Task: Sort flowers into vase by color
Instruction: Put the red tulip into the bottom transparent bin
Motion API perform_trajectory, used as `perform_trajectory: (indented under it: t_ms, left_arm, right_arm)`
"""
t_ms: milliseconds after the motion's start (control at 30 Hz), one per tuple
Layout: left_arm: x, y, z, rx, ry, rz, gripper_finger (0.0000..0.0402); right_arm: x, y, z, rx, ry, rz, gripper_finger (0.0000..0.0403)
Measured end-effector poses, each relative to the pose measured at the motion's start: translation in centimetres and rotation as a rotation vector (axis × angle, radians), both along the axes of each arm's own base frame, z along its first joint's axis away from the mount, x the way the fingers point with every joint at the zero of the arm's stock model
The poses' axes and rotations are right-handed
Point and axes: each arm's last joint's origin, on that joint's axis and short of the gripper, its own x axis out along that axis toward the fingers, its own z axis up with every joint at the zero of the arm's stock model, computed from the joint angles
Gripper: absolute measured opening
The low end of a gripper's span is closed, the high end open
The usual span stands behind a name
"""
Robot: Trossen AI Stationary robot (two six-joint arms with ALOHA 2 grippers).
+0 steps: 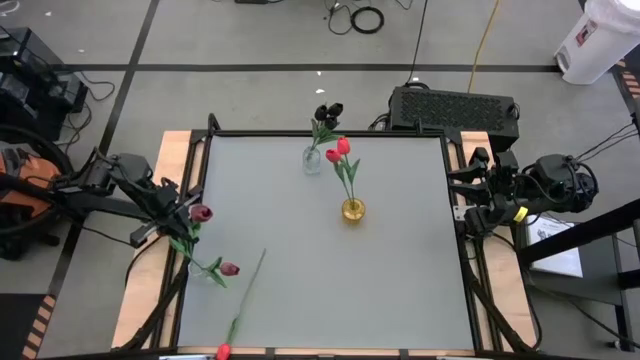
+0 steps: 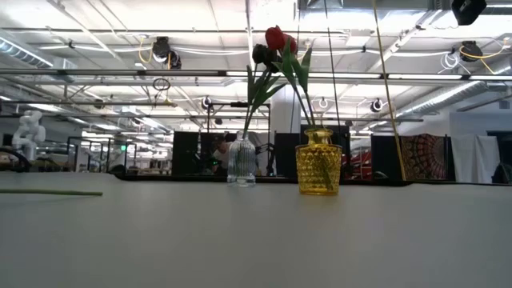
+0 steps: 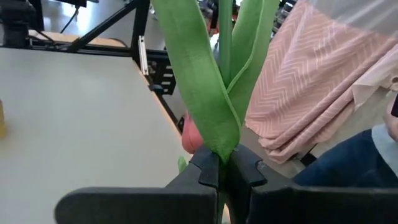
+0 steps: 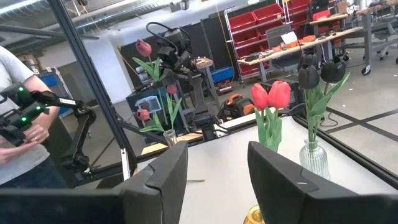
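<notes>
Standing in the yellow vase (image 1: pixel 353 210) are two red tulips (image 1: pixel 339 151), black ones (image 1: pixel 328 111) fill the clear vase (image 1: pixel 312 160); left jaws clamp a maroon tulip (image 1: pixel 201 213), right jaws gape.

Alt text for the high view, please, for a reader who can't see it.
From above: the left gripper at the table's left edge is shut on a maroon tulip. A clear vase holds black tulips, a yellow vase red ones; the right gripper waits open.

left arm (image 1: pixel 110 185): dark jointed links, left of frame, black cables trailing | right arm (image 1: pixel 530 190): dark links, right of frame, yellow marking near the wrist | left tool (image 3: pixel 227 171): black angular fingers | right tool (image 4: pixel 214 168): two broad black fingers
</notes>
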Motion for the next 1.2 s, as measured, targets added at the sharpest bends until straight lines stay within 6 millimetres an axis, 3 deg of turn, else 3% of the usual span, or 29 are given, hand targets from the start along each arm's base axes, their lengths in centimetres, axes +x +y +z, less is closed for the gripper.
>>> perform_trajectory:
  t_ms: [333, 1200]
  left_arm:
    - [0.5, 0.0, -0.8, -0.053, 0.081, 0.044, 0.0006]
    - [0.9, 0.0, -1.7, 0.006, 0.072, 0.055, 0.0006]
  right_arm:
    - [0.0, 0.0, 0.0, 0.000, 0.000, 0.000, 0.0160]
    - [0.0, 0.0, 0.0, 0.000, 0.000, 0.000, 0.0160]
